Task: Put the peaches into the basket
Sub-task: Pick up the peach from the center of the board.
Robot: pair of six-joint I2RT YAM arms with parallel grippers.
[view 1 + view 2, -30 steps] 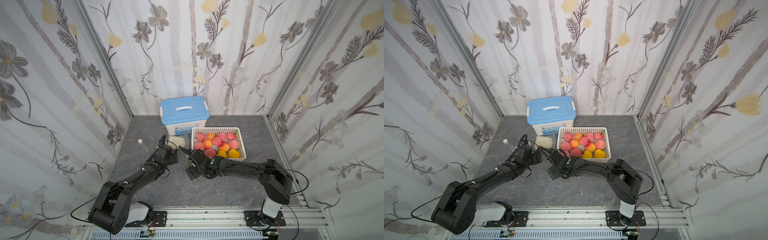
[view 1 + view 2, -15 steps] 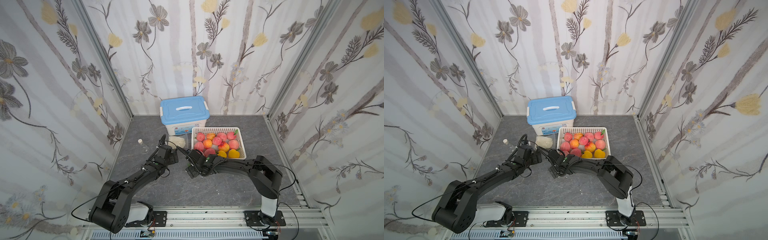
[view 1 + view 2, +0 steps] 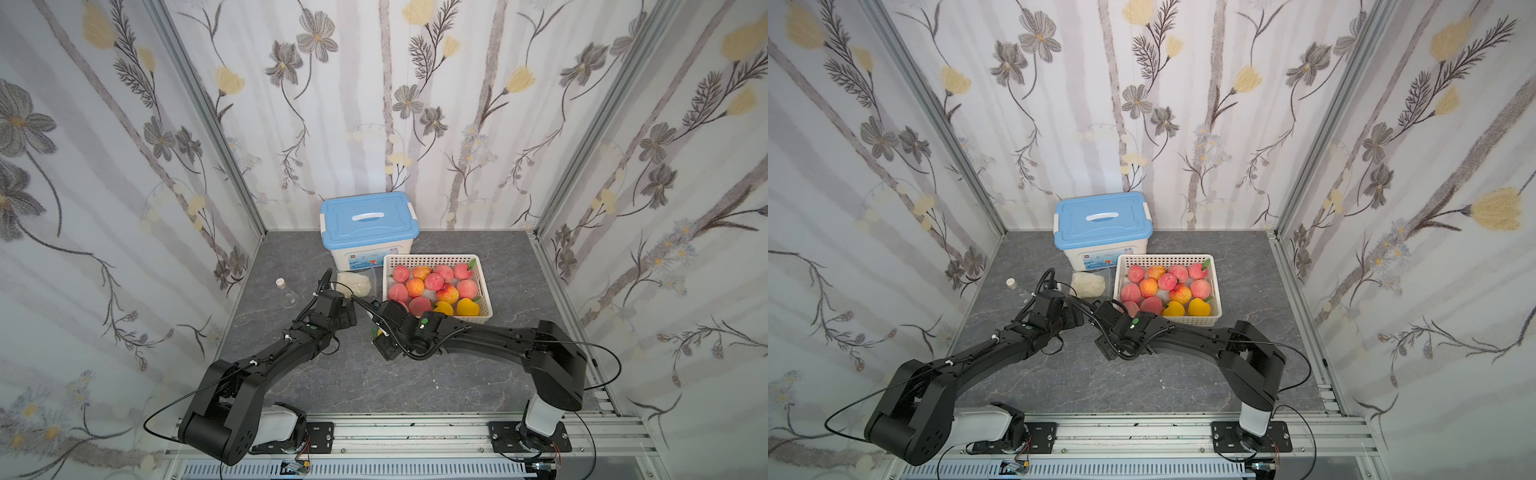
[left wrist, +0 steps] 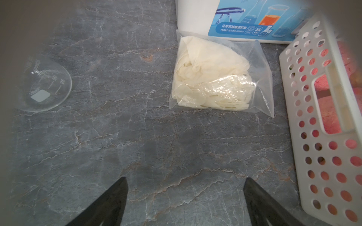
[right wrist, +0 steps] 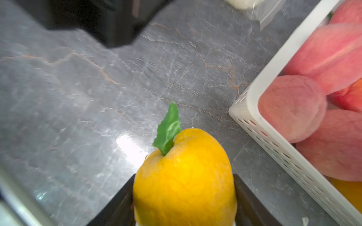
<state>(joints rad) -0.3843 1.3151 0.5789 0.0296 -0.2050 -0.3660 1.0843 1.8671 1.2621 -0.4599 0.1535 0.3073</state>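
Peaches (image 3: 432,286) crowd the white basket (image 3: 434,258) on the grey marbled tabletop (image 3: 374,374), and one yellow peach (image 5: 184,172) is just outside its corner, pinched between the right gripper (image 5: 184,178) fingers. Left gripper (image 4: 185,181) hovers with fingers spread wide over bare stone, with floral-papered walls (image 3: 374,104) closing in on three sides.

Three walls (image 3: 382,104) papered in pale stripes, with grey and yellow flowers on dark stems, close the space at the back and on both sides. Bare metal posts (image 3: 208,120) run up the two back corners. The floor (image 3: 374,382) is a dark grey stone-look slab veined with white and rust. A ribbed metal rail (image 3: 415,432) crosses the front edge. In the right wrist view, light glares off the floor as a bright patch (image 5: 127,144).
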